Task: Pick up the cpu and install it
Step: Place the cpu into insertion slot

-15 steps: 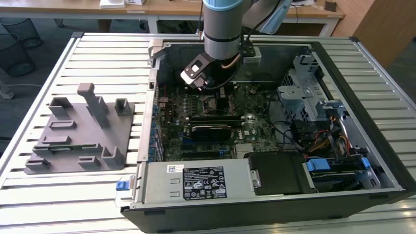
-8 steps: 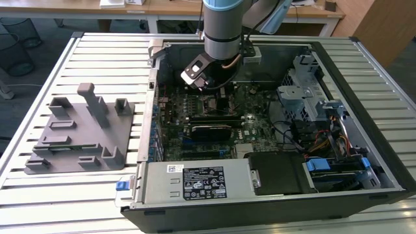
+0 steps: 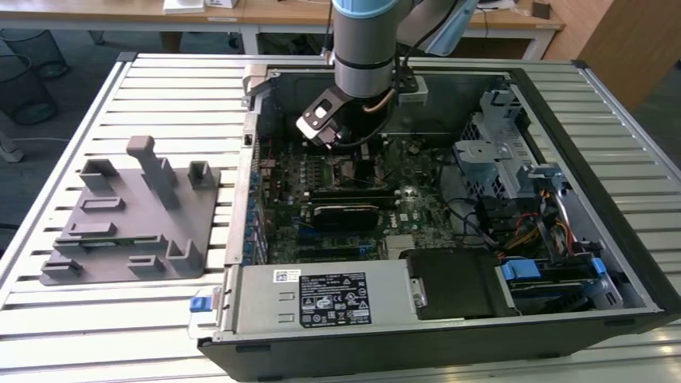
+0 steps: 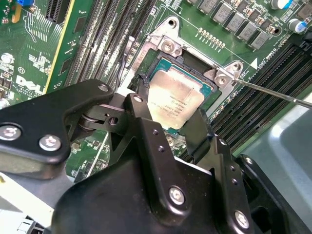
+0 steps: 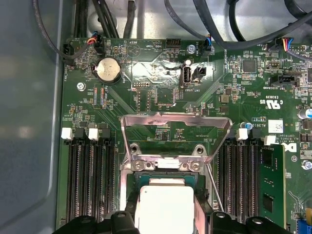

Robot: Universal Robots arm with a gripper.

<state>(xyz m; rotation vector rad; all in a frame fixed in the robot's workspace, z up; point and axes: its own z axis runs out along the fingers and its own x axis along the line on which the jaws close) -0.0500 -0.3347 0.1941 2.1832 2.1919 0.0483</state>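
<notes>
The cpu (image 4: 174, 100), a small pale silvery square chip, sits level over the open socket (image 4: 165, 53) on the green motherboard (image 4: 34, 58), flush with or just above it. In both wrist views my gripper (image 4: 168, 116) has its black fingers (image 4: 136, 109) against two opposite edges of the cpu (image 5: 165, 207), still part open. The socket's metal load plate (image 5: 175, 127) stands hinged up behind the chip. In the exterior view the arm reaches down into the computer case, with the gripper (image 3: 356, 153) low over the board's upper middle.
A thin socket lever (image 4: 275, 93) juts out beside the socket. Memory slots (image 5: 90, 180) flank it on both sides. In the case (image 3: 627, 263) are a black ribbed block (image 3: 346, 214), a drive cage (image 3: 500, 159) and a power supply (image 3: 319, 299). A grey tray with posts (image 3: 127, 231) lies outside, at the exterior view's left.
</notes>
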